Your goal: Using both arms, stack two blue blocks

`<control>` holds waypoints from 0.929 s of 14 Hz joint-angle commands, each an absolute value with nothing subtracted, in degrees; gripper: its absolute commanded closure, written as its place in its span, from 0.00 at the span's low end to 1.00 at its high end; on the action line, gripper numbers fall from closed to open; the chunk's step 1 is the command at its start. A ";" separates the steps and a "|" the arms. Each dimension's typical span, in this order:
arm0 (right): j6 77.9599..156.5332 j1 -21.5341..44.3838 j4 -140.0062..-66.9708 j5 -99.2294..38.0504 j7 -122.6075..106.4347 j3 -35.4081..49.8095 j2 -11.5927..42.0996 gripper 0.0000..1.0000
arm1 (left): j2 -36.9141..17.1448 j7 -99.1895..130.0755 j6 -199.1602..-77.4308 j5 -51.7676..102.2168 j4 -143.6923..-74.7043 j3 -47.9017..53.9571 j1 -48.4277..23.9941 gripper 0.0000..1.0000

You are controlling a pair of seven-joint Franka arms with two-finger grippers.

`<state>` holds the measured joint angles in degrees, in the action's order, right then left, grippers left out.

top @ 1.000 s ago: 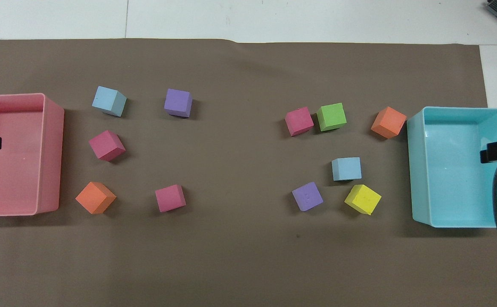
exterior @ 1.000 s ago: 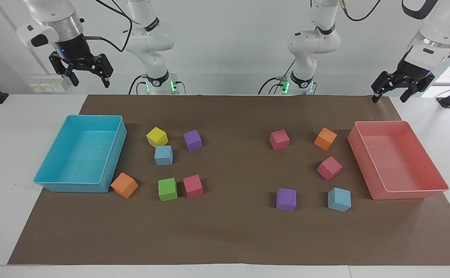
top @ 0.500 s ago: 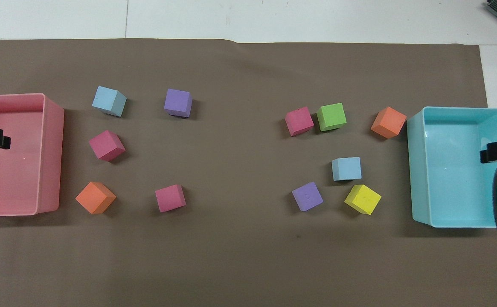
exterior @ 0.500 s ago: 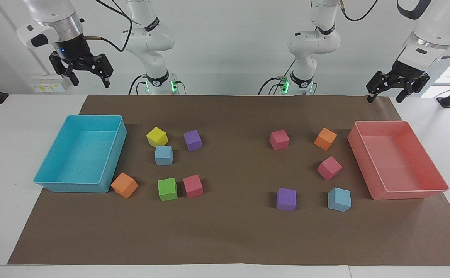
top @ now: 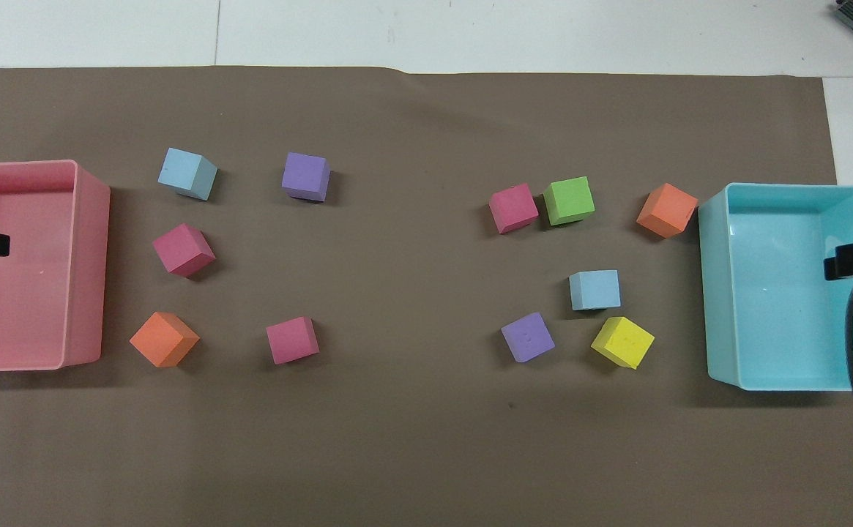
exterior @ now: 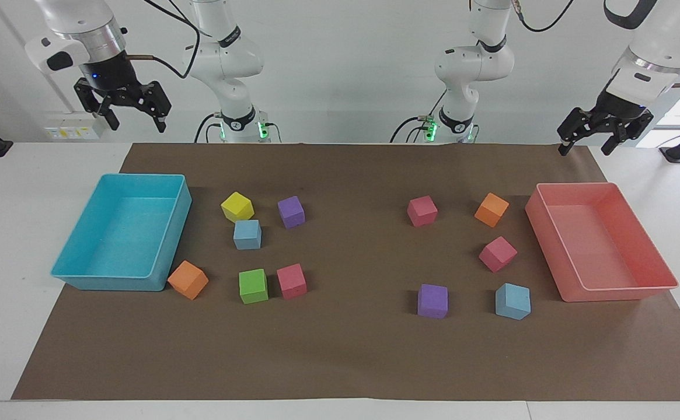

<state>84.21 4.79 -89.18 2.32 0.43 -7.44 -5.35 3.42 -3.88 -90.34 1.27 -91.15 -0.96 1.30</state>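
Two light blue blocks lie apart on the brown mat. One blue block point(exterior: 247, 234) point(top: 594, 290) sits beside a yellow cube, toward the right arm's end. The other blue block point(exterior: 513, 301) point(top: 187, 173) rests beside a purple cube, toward the left arm's end and farther from the robots. My right gripper point(exterior: 136, 119) hangs open and empty, high over the turquoise tray. My left gripper point(exterior: 585, 146) is also open and empty, raised over the pink tray. Neither gripper touches anything.
The turquoise tray point(exterior: 106, 283) and the pink tray point(exterior: 620, 291) stand at the mat's two ends. Scattered cubes surround the blue ones: yellow point(exterior: 237, 206), purple point(exterior: 291, 211), green point(exterior: 253, 286), pink point(exterior: 291, 280), orange point(exterior: 188, 279), pink point(exterior: 498, 254), pink, purple point(exterior: 432, 301), orange point(exterior: 491, 209).
The left gripper has drifted a little toward the table's middle and come partly back. The right arm and all the cubes have stayed still.
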 commanded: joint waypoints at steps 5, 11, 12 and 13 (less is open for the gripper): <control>93.85 4.83 -100.26 -1.04 -0.62 -6.68 -6.42 0.00 | 3.17 -4.13 -90.09 1.50 -90.26 -1.14 0.44 0.00; 106.15 11.06 -104.59 -1.76 -0.17 -6.42 0.42 0.00 | 3.16 -4.75 -92.46 1.58 -90.44 -1.05 1.05 0.00; 107.65 12.12 -104.59 -1.84 -0.26 -6.42 2.18 0.00 | 3.16 -4.75 -92.63 1.58 -90.53 -1.05 1.14 0.00; 108.71 12.65 -104.59 -2.19 -0.18 -6.33 4.02 0.00 | 3.08 -4.75 -92.98 1.58 -90.53 -1.05 1.23 0.00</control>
<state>106.33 11.87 -104.61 -0.91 0.43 -6.31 0.99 3.42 -3.89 -92.26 1.27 -91.15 -0.74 1.18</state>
